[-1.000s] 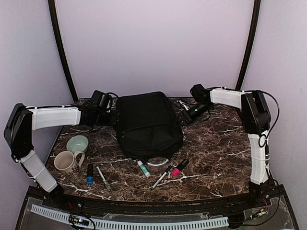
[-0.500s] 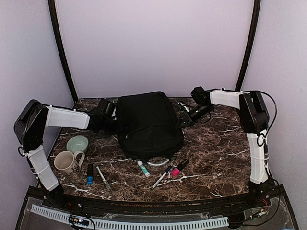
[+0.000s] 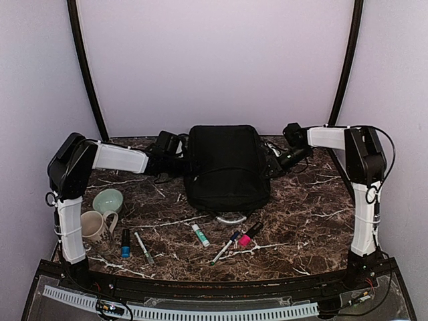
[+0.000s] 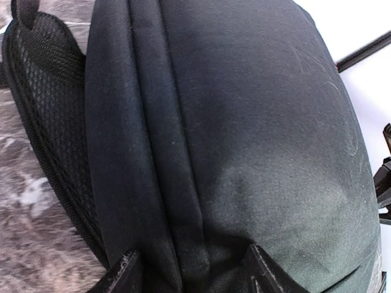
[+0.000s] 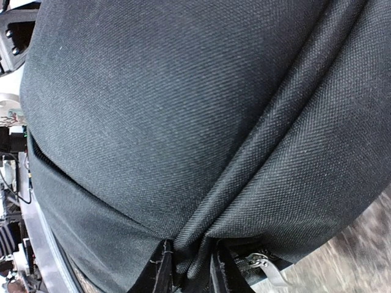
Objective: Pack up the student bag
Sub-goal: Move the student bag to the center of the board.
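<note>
The student bag (image 3: pixel 227 167), a large black backpack, lies at the back middle of the marble table. My left gripper (image 3: pixel 179 148) is at its left side. In the left wrist view its fingertips (image 4: pixel 125 271) straddle a thick fold of the bag (image 4: pixel 201 152) and press into it. My right gripper (image 3: pixel 273 162) is at the bag's right side. In the right wrist view its narrow jaws pinch a fold of the fabric (image 5: pixel 201 122), beside a metal zipper pull (image 5: pixel 264 262).
In front of the bag lie a green-and-white stick (image 3: pixel 200 235), a pen (image 3: pixel 225 247) and a pink marker (image 3: pixel 249 235). At the left stand a mint bowl (image 3: pixel 108 200) and a mug (image 3: pixel 93 226), with a blue-capped marker (image 3: pixel 125 243) and a silver pen (image 3: pixel 143 247).
The bag has shifted to the right and turned squarer to the table. Both grippers moved right with it, the left arm stretching out and the right arm drawing back.
</note>
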`<state>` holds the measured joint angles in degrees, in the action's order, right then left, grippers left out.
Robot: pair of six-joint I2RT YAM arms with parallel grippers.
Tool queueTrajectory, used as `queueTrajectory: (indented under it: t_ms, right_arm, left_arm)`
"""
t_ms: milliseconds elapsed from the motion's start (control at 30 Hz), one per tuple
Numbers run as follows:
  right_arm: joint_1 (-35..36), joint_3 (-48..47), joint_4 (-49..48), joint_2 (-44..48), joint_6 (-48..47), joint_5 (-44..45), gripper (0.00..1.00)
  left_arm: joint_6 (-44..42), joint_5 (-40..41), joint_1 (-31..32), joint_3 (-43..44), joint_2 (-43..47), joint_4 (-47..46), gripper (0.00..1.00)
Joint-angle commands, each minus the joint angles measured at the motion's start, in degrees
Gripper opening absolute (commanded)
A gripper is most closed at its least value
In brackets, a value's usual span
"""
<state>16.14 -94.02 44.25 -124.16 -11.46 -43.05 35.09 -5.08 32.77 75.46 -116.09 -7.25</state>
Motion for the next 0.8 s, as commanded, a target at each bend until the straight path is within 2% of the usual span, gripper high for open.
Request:
queueTrajectory:
  t_ms: [0, 100, 133, 267, 333, 600, 767]
  right_arm:
    - [-0.05, 2.66, -1.37, 4.96, -0.64, 0.67, 0.21]
    - [-1.39, 4.34, -2.17, 8.03, -0.57, 1.76, 0.25]
    - [-1.88, 4.67, -2.48, 8.9, -0.53, 2.38, 0.29]
    - [-3.26, 6.47, -3.44, 13.19, -1.19, 5.19, 0.45]
    - [-3.48, 7.7, -3.88, 15.74, -2.19, 6.48, 0.49]
    - [-3.49, 14.68, -3.47, 27.93, -9.6, 4.72, 0.51]
    - [-1.79, 22.98, -3.61, 36.33, -17.5, 3.22, 0.51]
  left_arm:
    - [-1.44, -7.44, 4.51, 3.03, -0.19, -4.26, 0.59]
    - [-2.64, -8.69, 4.88, 3.5, 0.4, -4.34, 0.59]
    - [-3.57, -8.09, 5.04, 3.59, 0.82, -3.71, 0.59]
    - [-9.52, -1.53, 5.46, 3.47, 4.85, 1.67, 0.6]
    - [-11.81, 1.04, 5.51, 2.03, 8.07, 3.37, 0.61]
    - [-17.03, 5.09, 5.54, -5.09, 21.28, 11.17, 0.62]
    - [-24.8, 4.59, 7.17, -6.76, 26.65, 14.99, 0.62]
